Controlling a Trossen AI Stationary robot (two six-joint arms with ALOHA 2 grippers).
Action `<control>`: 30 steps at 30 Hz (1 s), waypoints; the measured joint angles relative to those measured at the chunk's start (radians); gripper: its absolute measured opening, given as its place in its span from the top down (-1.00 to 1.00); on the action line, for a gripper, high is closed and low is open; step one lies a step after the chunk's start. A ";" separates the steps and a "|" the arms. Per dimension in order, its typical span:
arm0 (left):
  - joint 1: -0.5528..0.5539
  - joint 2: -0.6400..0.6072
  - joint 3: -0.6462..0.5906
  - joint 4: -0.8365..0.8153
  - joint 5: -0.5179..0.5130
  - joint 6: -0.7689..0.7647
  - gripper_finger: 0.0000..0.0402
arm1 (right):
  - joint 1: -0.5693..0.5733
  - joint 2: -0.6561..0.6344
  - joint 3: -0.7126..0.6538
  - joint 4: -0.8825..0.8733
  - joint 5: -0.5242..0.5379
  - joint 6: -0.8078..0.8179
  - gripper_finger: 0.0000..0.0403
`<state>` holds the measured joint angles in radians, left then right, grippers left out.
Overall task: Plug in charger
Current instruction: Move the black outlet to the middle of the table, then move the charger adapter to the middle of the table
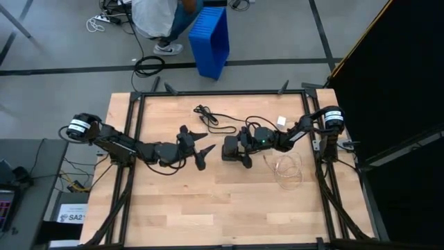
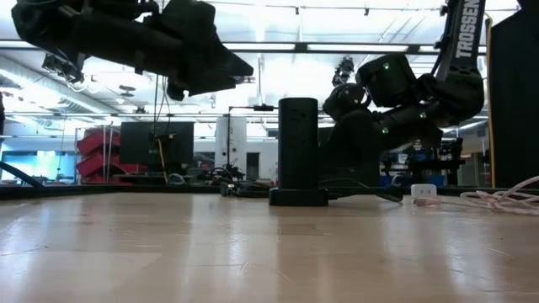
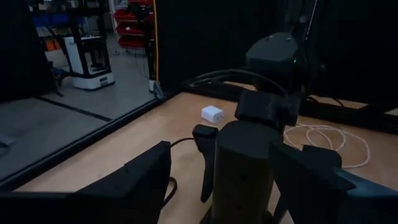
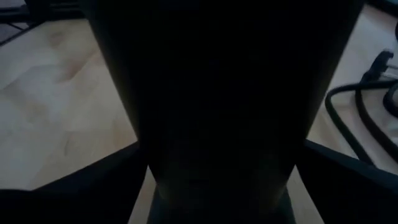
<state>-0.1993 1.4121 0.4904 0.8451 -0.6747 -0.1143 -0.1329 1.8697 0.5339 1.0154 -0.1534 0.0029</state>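
A black power tower (image 1: 229, 148) stands upright on its base (image 2: 298, 198) in the middle of the table. My right gripper (image 1: 241, 148) comes at it level from the table's right, open, with a finger on each side of the tower (image 4: 221, 93). My left gripper (image 1: 203, 148) hovers open just left of the tower (image 3: 242, 168), above table height. A small white charger (image 1: 282, 121) lies on the table behind the right arm, also in the left wrist view (image 3: 212, 114) and the low view (image 2: 424, 194). My right gripper has its fingers level on either side of the tower's upright body, one finger (image 3: 205, 155) showing beside it. Whether the fingers touch the tower, I cannot tell. The tower stands on the table on its base.
A coiled white cable (image 1: 287, 169) lies on the table's right side, near the right arm. A black cord (image 1: 208, 117) runs across the far middle of the table. A blue bin (image 1: 211, 38) and a person's legs (image 1: 163, 17) are on the floor beyond the far edge.
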 joint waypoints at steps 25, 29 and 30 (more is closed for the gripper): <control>-0.007 0.001 0.000 -0.005 0.060 0.025 -0.26 | -0.026 -0.598 0.001 -0.916 0.207 -0.024 -0.73; -0.012 0.001 0.000 -0.008 0.061 0.018 -0.26 | -0.039 -0.672 0.001 -1.068 0.375 0.081 -0.72; -0.012 0.001 0.000 -0.008 0.063 0.018 -0.26 | -0.041 -0.687 0.001 -1.108 0.380 0.097 -0.73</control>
<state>-0.2115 1.4136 0.4900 0.8370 -0.6117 -0.0959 -0.1736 1.1831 0.5346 -0.0924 0.2265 0.0994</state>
